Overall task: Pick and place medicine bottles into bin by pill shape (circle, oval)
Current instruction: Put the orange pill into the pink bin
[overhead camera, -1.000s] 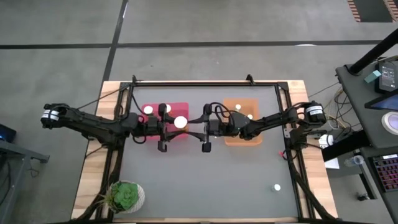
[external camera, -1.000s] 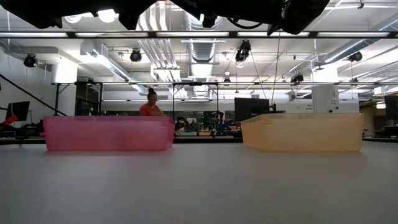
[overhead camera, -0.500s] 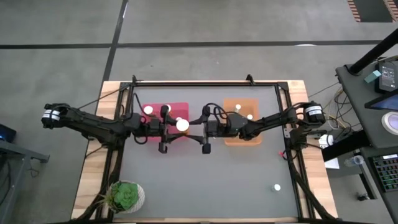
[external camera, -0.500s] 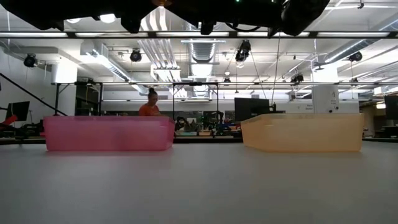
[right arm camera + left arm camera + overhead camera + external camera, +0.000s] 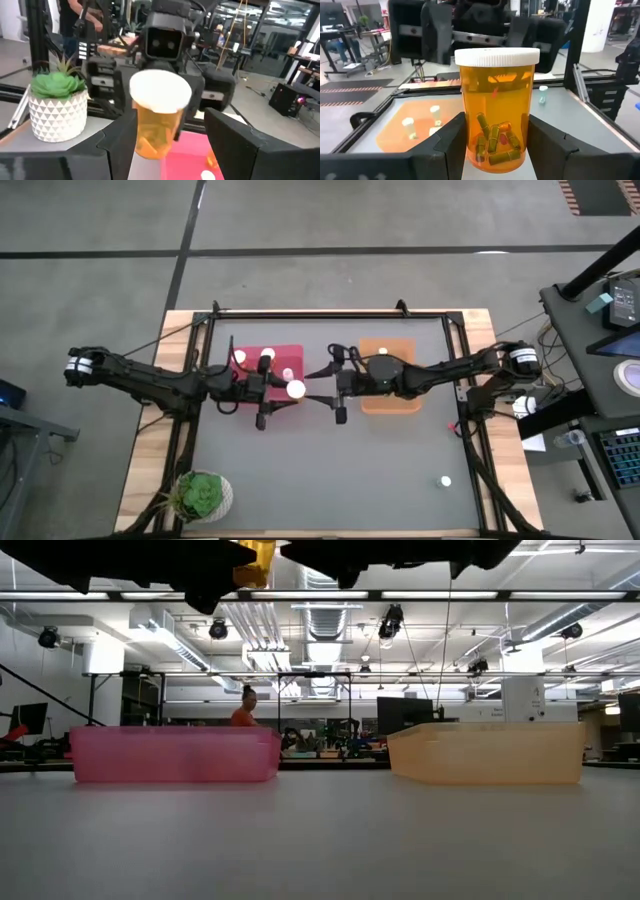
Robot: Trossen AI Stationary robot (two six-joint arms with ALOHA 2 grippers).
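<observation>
Between left gripper fingers: orange bottle, upright.

robotics lab | exposed ceiling ducts | monitors | equipment racks

no text, label, brand or number can be read anywhere.

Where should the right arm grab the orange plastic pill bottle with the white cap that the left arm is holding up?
Probably the bare upper body of the orange plastic pill bottle, just under its white cap. It stands upright, and the left fingers clamp its lower half. The open right gripper faces it from the opposite side, so come in level from there.
</observation>
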